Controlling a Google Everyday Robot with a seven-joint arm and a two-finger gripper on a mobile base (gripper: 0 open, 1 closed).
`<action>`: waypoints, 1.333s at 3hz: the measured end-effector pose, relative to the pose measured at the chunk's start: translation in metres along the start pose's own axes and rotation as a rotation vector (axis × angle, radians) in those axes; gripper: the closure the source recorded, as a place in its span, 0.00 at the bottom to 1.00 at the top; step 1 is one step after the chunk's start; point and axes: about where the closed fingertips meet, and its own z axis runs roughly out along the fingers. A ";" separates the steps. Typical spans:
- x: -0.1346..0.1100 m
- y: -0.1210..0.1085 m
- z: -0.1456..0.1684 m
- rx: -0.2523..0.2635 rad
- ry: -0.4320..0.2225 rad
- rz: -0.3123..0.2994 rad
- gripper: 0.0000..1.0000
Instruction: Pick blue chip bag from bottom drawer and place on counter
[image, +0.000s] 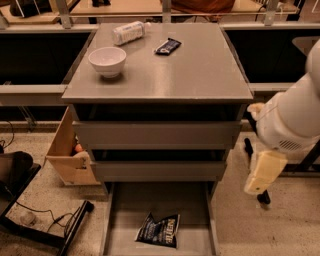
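Note:
The blue chip bag (159, 230) lies crumpled in the open bottom drawer (116, 215), near its front and a little right of centre. The counter (190, 70) is the grey top of the drawer cabinet. My arm (292, 117) hangs at the right of the cabinet. My gripper (261, 172) is the cream-coloured end pointing down beside the middle drawer. It is above and to the right of the bag and holds nothing that I can see.
On the counter stand a white bowl (107, 60), a lying plastic bottle (128, 32) and a dark snack bar wrapper (167, 46). The two upper drawers (157, 135) are shut. A cardboard box (67, 150) and cables (45, 215) lie on the floor to the left.

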 end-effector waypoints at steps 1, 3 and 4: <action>0.014 -0.022 0.114 -0.012 -0.049 0.043 0.00; 0.021 -0.044 0.187 -0.038 -0.100 0.085 0.00; 0.019 -0.043 0.190 -0.043 -0.110 0.083 0.00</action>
